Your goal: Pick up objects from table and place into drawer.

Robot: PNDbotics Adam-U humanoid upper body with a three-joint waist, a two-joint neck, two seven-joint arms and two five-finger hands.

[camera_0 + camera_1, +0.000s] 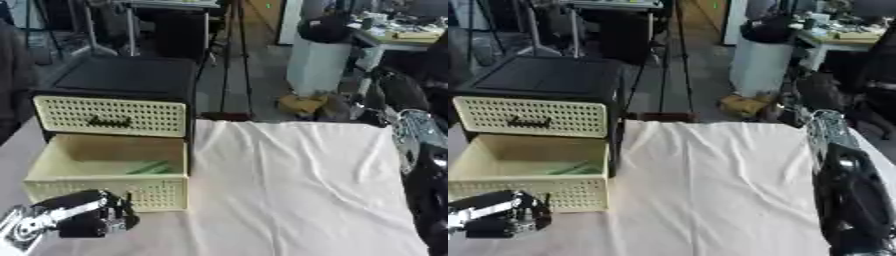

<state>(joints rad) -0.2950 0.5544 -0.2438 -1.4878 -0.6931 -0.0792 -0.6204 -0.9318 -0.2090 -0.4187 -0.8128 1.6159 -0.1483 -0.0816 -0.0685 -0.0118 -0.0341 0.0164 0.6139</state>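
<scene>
Item: drawer unit (114, 116), cream lattice fronts in a black frame, standing at the counter's far left corner. Upper drawer (109, 116) sitting closed with its dark handle outward.

Lower drawer (107, 172): pulled fully out toward the robot, lying open from above, presumably so that things can be dropped straight in. Holding a pale green flat piece (150, 168) on its floor toward the right wall; too indistinct to name further.

Left hand (96, 217): hovering low at the lower left, just before the open drawer's front panel, black with a silver forearm link trailing toward the corner. Whether the fingers are clamped on anything cannot be told. Position suggesting either a reach toward the drawer or a rest beside it.

Right hand: raised high above the cloth, at the end of the dark bulk of the right arm (852, 197) lying along the right edge.

Counter (297, 190): covered by a creased white cloth, carrying no loose object visible on the cloth.

Judgement: task likely near its end, the green piece already lodged inside.
</scene>
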